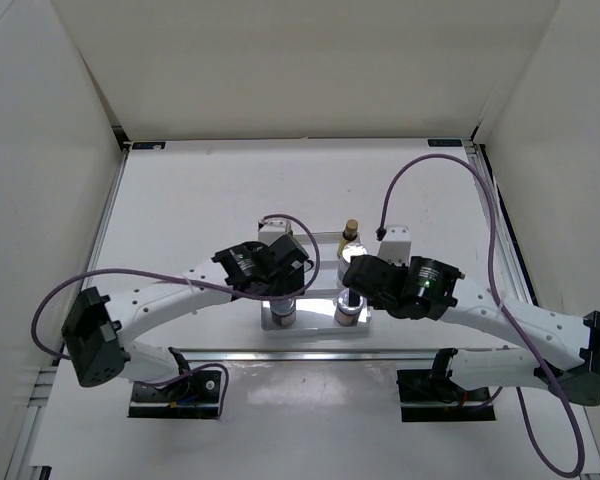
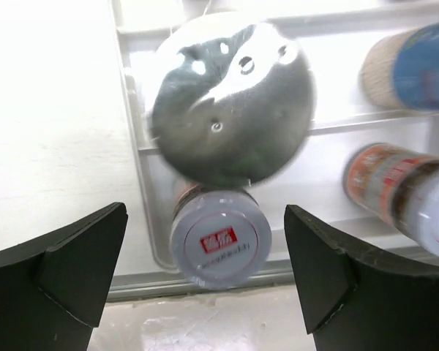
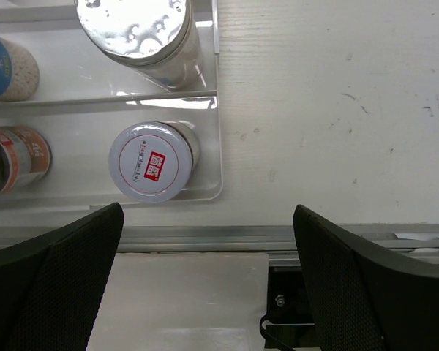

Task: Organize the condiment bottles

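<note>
A clear tray (image 1: 318,327) at the table's centre holds the bottles. A slim amber bottle with a gold cap (image 1: 351,237) stands at its far side. Two stubby jars (image 1: 283,315) (image 1: 349,312) stand at its near edge. My left gripper (image 1: 280,264) hovers open over the tray's left part; in its wrist view (image 2: 204,212) it is above a white-lidded jar with a red logo (image 2: 221,238), behind which stands a silver-lidded jar (image 2: 230,102). My right gripper (image 1: 362,272) is open and empty (image 3: 208,210), with a white-lidded jar (image 3: 148,162) and a silver-lidded jar (image 3: 135,25) to its upper left.
A blue-labelled jar (image 2: 417,66) and an orange-labelled jar (image 2: 399,194) show in the tray's right part in the left wrist view; another such pair shows in its left part in the right wrist view (image 3: 7,66) (image 3: 14,157). A metal rail (image 3: 205,238) runs along the table's near edge. White walls surround the table.
</note>
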Robot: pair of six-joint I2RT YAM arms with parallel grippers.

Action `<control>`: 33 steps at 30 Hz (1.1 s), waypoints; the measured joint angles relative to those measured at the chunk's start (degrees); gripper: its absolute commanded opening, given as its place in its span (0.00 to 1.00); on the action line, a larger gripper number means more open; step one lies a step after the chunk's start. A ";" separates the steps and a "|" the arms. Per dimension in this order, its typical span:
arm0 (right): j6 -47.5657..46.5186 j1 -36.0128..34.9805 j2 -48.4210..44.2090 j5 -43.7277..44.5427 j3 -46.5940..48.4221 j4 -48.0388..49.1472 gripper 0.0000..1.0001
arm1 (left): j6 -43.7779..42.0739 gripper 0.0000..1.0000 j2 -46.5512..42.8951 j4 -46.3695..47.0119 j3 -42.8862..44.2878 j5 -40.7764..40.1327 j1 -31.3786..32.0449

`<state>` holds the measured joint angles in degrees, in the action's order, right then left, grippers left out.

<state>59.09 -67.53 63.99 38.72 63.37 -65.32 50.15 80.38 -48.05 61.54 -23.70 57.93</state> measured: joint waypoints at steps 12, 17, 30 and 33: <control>-3.02 0.00 -6.23 5.42 5.01 -7.91 1.00 | -14.12 0.99 -25.22 -4.50 7.04 -13.18 -0.76; -4.50 0.00 -10.08 7.65 5.11 -10.08 1.00 | -20.68 0.99 -31.89 -7.23 4.74 -23.78 -6.51; -12.59 0.00 -11.17 12.59 5.11 -7.65 1.00 | -24.00 0.99 -42.60 -8.87 -0.81 -37.20 -7.85; -13.51 0.00 -9.73 12.59 5.11 -6.47 1.00 | -24.30 0.99 -40.72 -8.66 -0.83 -37.42 -7.85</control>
<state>45.58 -67.53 54.26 51.31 68.49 -71.79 25.85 39.66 -56.71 60.71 -61.12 50.09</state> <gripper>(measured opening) 0.998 0.990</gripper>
